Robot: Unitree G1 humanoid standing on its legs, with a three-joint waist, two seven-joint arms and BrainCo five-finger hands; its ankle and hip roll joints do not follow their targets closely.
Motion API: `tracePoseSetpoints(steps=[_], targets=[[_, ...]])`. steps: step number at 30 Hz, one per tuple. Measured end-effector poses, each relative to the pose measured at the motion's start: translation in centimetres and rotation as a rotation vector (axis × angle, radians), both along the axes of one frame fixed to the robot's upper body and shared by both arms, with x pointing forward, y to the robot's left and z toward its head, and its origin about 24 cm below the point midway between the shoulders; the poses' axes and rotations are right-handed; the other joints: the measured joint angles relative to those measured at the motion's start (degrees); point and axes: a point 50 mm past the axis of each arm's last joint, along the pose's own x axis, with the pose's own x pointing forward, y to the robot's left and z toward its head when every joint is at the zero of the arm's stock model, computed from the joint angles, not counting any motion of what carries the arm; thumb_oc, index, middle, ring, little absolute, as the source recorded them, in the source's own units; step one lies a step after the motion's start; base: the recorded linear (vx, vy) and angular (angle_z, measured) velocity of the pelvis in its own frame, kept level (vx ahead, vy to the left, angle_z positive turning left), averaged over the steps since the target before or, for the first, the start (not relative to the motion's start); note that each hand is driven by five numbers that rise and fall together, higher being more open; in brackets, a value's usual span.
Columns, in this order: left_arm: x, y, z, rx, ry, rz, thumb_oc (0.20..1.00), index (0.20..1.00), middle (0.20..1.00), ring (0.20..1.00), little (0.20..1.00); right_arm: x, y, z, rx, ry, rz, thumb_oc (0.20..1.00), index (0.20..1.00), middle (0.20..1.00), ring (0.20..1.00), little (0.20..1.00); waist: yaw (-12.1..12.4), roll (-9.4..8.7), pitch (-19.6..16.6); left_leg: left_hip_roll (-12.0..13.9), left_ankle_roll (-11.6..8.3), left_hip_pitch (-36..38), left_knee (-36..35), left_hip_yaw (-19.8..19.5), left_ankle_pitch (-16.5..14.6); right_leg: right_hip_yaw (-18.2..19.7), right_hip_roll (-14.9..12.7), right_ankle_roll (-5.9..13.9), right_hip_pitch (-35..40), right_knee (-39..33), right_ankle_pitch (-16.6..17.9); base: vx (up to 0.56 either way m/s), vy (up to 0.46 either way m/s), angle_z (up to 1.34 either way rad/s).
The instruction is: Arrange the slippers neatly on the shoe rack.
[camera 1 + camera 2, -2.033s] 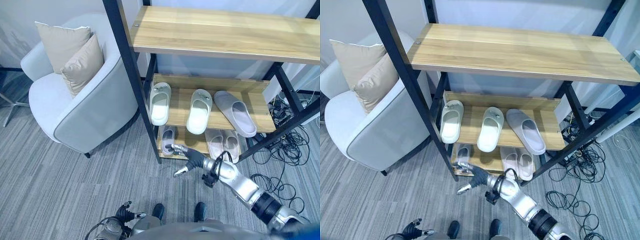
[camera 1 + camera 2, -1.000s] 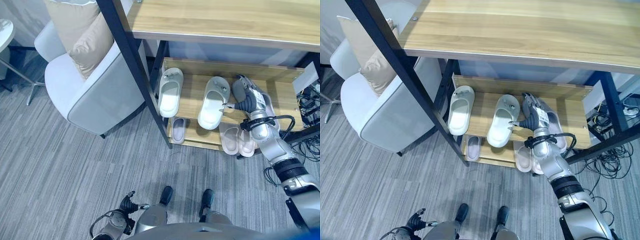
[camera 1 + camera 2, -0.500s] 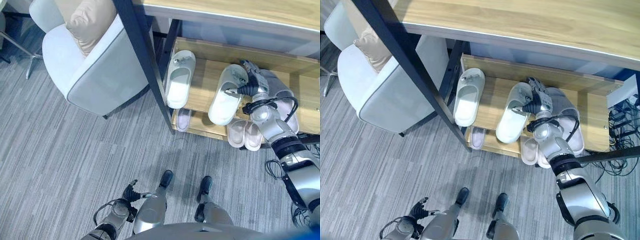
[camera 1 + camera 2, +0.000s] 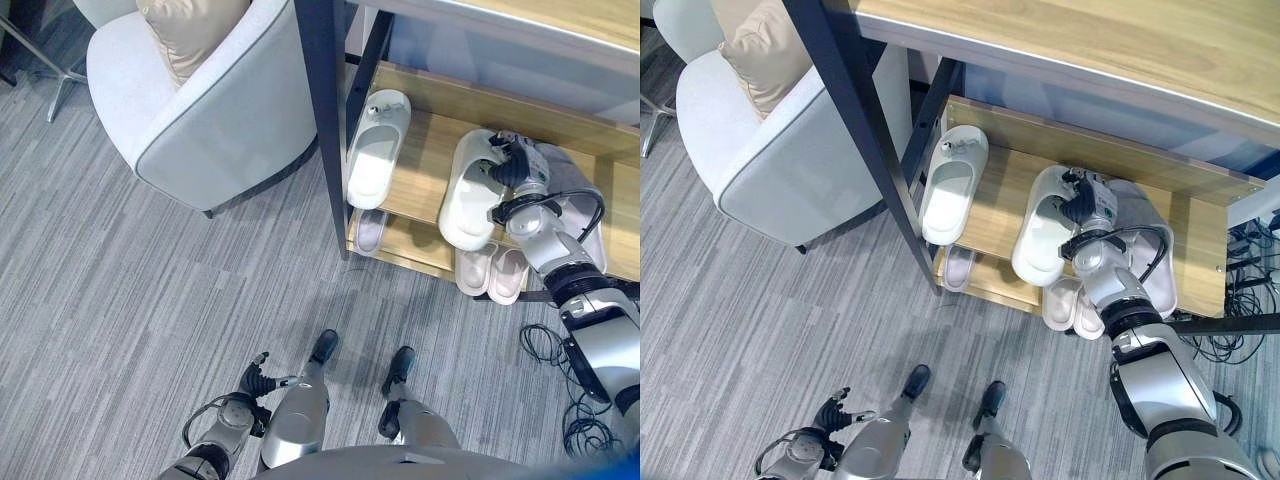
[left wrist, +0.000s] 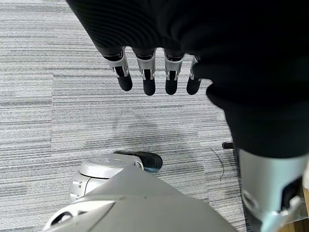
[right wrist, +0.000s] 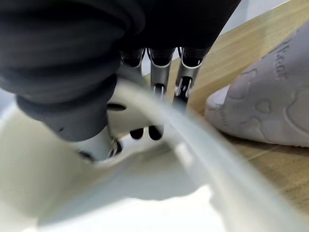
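On the rack's middle shelf (image 4: pixel 425 165) lie two cream slippers and a grey one. The left cream slipper (image 4: pixel 375 150) rests by the black post. My right hand (image 4: pixel 510 165) is shut on the toe end of the second cream slipper (image 4: pixel 468 195), its fingers (image 6: pixel 157 92) curled over the slipper's rim (image 6: pixel 159 193). The grey slipper (image 4: pixel 578 215) lies just to the right of it, also seen as (image 6: pixel 270 101). My left hand (image 4: pixel 250 385) hangs low over the carpet with straight fingers (image 5: pixel 147 77), holding nothing.
On the bottom shelf sit a pair of pale pink slippers (image 4: pixel 492 272) and one lilac slipper (image 4: pixel 370 230). A grey armchair (image 4: pixel 200 120) with beige cushions stands left of the rack's black post (image 4: pixel 325 100). Cables (image 4: pixel 560 350) lie on the carpet at the right.
My right hand moved across and slightly down to the middle shelf, reached the second cream slipper and curled its fingers on it. The camera has moved closer and looks further down.
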Motion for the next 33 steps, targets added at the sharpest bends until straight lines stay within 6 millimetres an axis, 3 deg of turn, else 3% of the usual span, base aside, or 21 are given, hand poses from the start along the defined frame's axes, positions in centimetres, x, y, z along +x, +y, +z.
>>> tracePoseSetpoints(steps=[4,8,12,33], targets=[[0.0,0.0,0.0,0.003,-0.001,-0.002,1.0,1.0,1.0,1.0,1.0,0.0,0.4,0.2,-0.003,-0.008,0.009,0.2,0.2,0.2,0.2,0.2,-0.09,0.0,-0.01,-0.02,0.0,-0.01,0.0,0.01,0.0,0.02,-0.02,-0.01,-0.02,0.0,0.02,0.0,0.0,0.0],[0.1,0.0,0.0,0.008,-0.006,0.002,1.0,1.0,1.0,1.0,1.0,-1.4,1.9,1.2,-0.003,-0.124,0.081,0.2,0.2,0.2,0.2,0.2,-0.19,0.01,-0.01,-0.1,-0.01,-0.11,0.2,-0.11,0.01,-0.02,-0.03,-0.07,0.02,0.0,0.06,0.0,0.0,0.0],[0.2,0.0,0.1,0.008,-0.009,0.0,1.0,1.0,1.0,1.0,1.0,-1.0,2.4,2.0,0.004,-0.149,0.084,0.2,0.2,0.2,0.2,0.2,-0.1,0.0,-0.01,-0.22,-0.03,-0.64,0.65,-0.3,-0.01,-0.21,-0.02,-0.14,-0.14,0.0,0.18,0.0,0.005,0.01],[0.5,0.2,0.2,0.007,-0.017,0.011,1.0,1.0,1.0,1.0,1.0,0.2,2.0,1.8,-0.007,-0.095,0.045,0.2,0.2,0.2,0.2,0.2,1.19,-1.33,-0.03,-1.15,-0.08,-3.62,2.01,-1.53,0.02,-1.57,-0.6,-0.11,-1.79,0.01,0.48,0.0,0.02,0.03]])
